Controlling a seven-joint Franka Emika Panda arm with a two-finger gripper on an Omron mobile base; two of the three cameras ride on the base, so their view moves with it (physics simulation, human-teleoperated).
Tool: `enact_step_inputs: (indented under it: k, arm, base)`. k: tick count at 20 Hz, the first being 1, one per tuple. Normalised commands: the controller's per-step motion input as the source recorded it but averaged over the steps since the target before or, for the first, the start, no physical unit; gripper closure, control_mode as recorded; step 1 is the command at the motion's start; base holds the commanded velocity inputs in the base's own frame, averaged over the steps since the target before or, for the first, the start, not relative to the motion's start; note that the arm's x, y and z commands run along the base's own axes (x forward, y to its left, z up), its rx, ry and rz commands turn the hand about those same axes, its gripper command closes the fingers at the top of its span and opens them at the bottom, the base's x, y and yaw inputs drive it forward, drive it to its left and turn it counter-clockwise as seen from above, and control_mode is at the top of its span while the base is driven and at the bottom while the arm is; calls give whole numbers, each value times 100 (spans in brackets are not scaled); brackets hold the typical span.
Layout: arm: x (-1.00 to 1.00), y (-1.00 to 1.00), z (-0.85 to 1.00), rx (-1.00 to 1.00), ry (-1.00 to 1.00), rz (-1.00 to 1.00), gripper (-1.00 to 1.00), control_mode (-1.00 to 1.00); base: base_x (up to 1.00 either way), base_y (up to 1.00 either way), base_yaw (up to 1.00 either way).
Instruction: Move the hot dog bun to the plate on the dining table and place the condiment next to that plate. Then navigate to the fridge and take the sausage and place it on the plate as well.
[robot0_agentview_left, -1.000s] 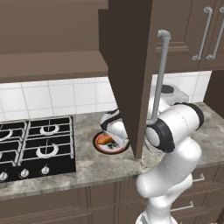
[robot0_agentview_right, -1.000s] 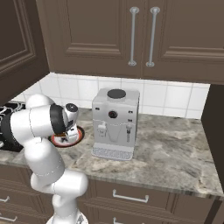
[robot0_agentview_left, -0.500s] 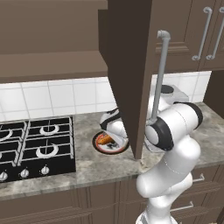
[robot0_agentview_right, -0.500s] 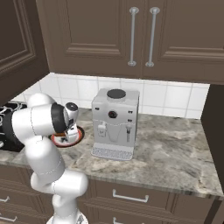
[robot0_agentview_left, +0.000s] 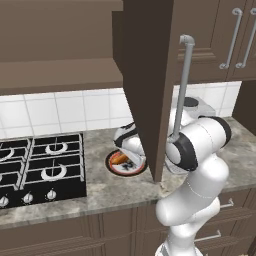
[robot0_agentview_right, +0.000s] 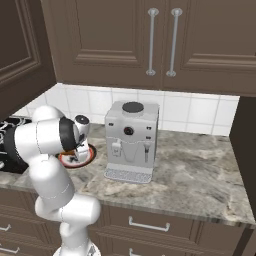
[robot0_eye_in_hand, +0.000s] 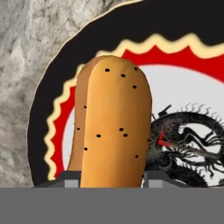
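Gripper (robot0_eye_in_hand: 112, 181) clamped on the hot dog bun (robot0_eye_in_hand: 114, 122) over a dragon-patterned plate (robot0_eye_in_hand: 188, 57); no readable writing

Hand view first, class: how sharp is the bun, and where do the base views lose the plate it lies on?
Hand view: the bun is close, its edges slightly soft, evenly lit, no glare. Left base view: the gripper covers the upper right part of the patterned plate. Right base view: the arm hides part of that plate; flat rendered light, faint shadows.
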Motion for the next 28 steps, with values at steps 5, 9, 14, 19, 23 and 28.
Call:
enact_step_inputs:
  k: [5,9,14,19,23,28]
  arm:
    - [-2,0,0,0,-1,0,100,-100]
    - [-47,-16,6,0,-22,-8,100,-100]
    - [-71,-23,40,-3,-34,-4,100,-100]
    - [-65,-25,64,-1,-25,-1,100,-100]
    - [-51,-27,93,-4,-5,-6,100,-100]
    - [-40,-19,100,-7,2,-3,100,-100]
  base:
    - [0,0,0]
    - [0,0,0]
    - [0,0,0]
    - [0,0,0]
    - [0,0,0]
    - [0,0,0]
